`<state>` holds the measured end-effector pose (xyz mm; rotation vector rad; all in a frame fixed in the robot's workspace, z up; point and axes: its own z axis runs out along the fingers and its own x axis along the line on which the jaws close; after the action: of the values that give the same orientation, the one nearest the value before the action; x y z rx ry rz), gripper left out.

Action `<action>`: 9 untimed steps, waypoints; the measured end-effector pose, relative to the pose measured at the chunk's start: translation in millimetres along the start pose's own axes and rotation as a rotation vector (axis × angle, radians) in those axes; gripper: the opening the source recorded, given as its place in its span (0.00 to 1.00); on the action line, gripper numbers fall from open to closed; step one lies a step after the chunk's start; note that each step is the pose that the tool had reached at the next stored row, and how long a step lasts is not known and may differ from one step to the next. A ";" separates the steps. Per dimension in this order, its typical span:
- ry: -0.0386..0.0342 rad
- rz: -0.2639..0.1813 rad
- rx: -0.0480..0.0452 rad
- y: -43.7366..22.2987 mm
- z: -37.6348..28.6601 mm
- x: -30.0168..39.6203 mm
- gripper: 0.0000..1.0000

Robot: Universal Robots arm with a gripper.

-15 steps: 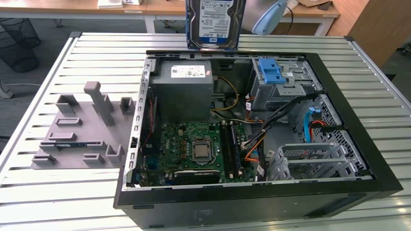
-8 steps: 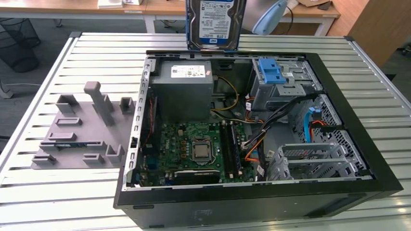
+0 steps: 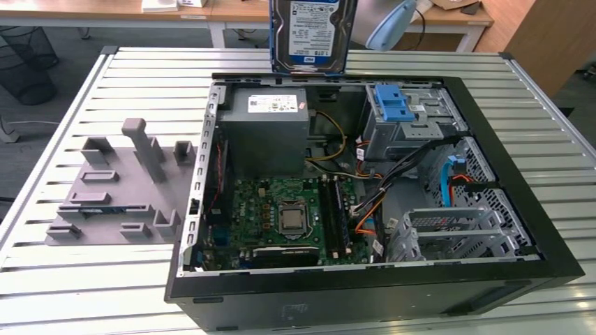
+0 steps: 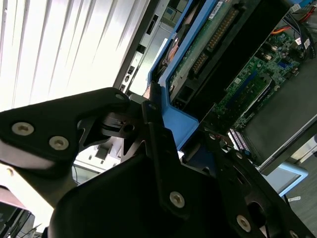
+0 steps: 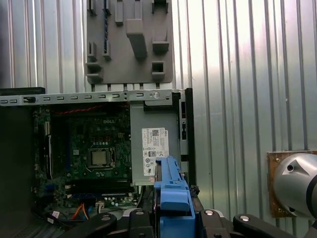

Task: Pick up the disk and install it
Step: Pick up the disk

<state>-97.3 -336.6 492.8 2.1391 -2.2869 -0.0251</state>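
The disk (image 3: 313, 35) hangs upright above the far edge of the open computer case (image 3: 484, 118) in the exterior view, its white and blue label facing the camera and a blue bracket around it. In the first wrist view my gripper (image 5: 173, 220) is shut on the disk's blue bracket (image 5: 173, 191), seen edge-on above the case. The second wrist view shows the black fingers (image 4: 158, 144) clamped on the blue bracket (image 4: 178, 121), with the disk's green circuit side (image 4: 208, 44) beyond them.
Inside the case lie a grey power supply box (image 3: 264, 132), the motherboard (image 3: 289, 213), a drive cage with a bare blue latch (image 3: 396, 105) and a lower metal cage (image 3: 456, 234). A grey fixture plate (image 3: 121, 188) sits at the exterior view's left on the slatted table (image 3: 75, 279).
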 end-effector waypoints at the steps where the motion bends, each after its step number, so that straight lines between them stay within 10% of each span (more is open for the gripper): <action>1: 0.0000 0.000 0.0000 0.0 0.0 0.0 0.37; 9: 0.0000 0.000 0.0000 0.0 0.0 0.1 0.37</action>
<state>-97.3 -336.6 492.8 2.1391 -2.2869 -0.0251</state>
